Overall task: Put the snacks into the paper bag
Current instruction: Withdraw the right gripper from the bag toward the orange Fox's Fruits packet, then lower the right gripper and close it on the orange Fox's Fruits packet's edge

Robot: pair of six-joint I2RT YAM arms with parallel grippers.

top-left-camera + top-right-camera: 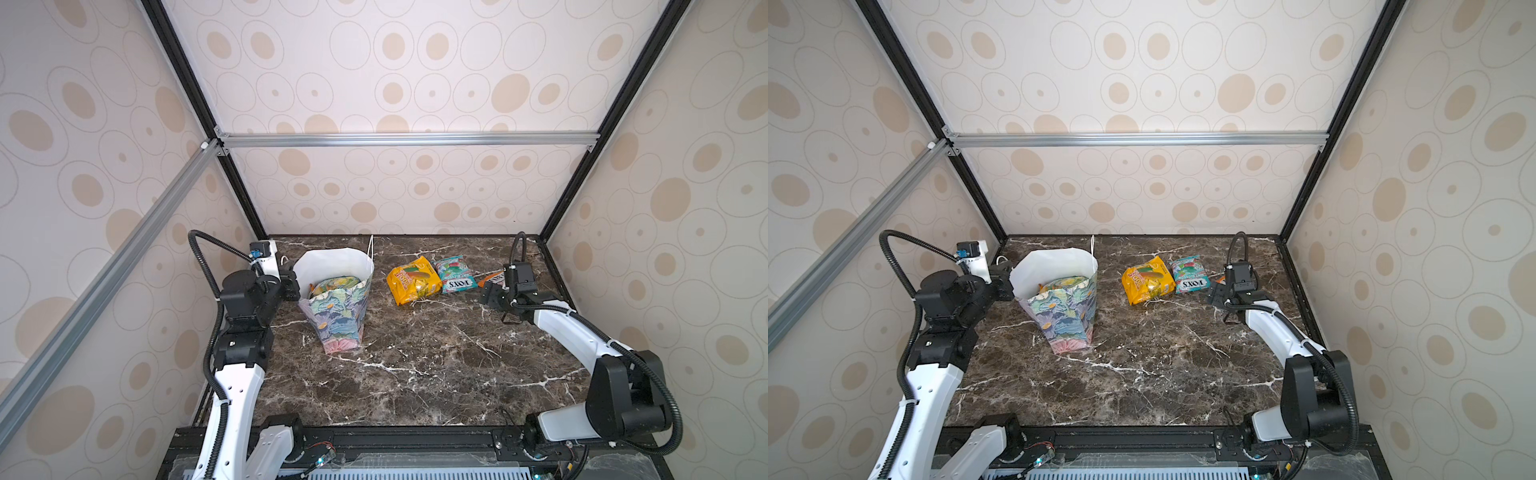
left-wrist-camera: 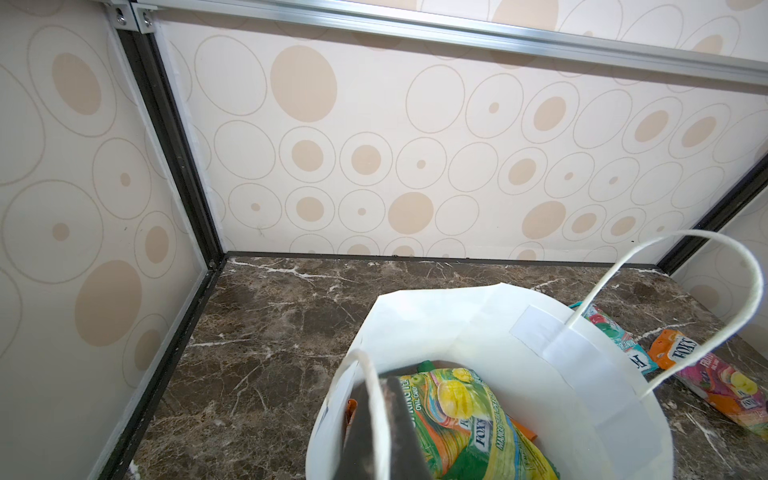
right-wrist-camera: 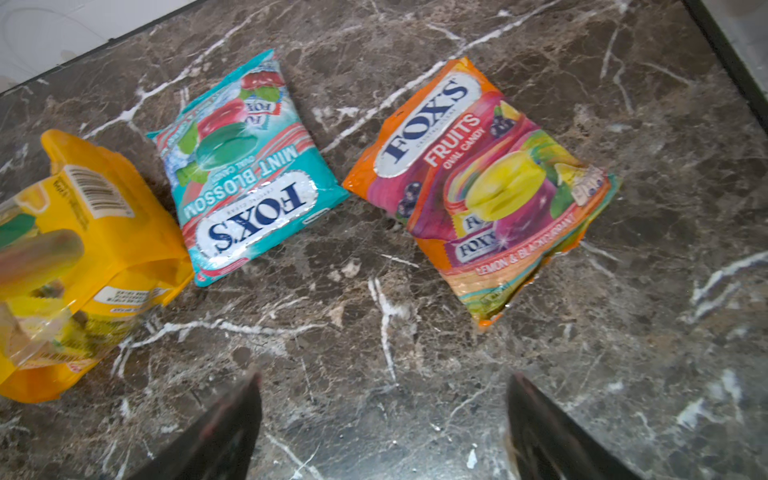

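The paper bag (image 1: 338, 316) (image 1: 1065, 320) stands upright at the left of the marble table, white inside, floral outside. My left gripper (image 1: 291, 284) (image 2: 380, 419) is shut on its near rim and cord handle. Inside the bag lies a green and yellow packet (image 2: 465, 419) on top of an orange one (image 2: 524, 432). Three snacks lie flat on the table to the right: a yellow packet (image 1: 413, 280) (image 3: 104, 249), a teal packet (image 1: 455, 274) (image 3: 249, 174) and an orange packet (image 1: 490, 277) (image 3: 482, 183). My right gripper (image 1: 494, 301) (image 3: 384, 415) hovers open just short of the orange packet, holding nothing.
The enclosure's patterned back wall (image 1: 395, 195) and side walls close in the table (image 1: 415, 374). The three packets lie in a row from the back middle of the table toward the right. The bag's far cord handle (image 2: 715, 245) stands up above its rim. The black frame rail (image 1: 395, 436) runs along the front edge.
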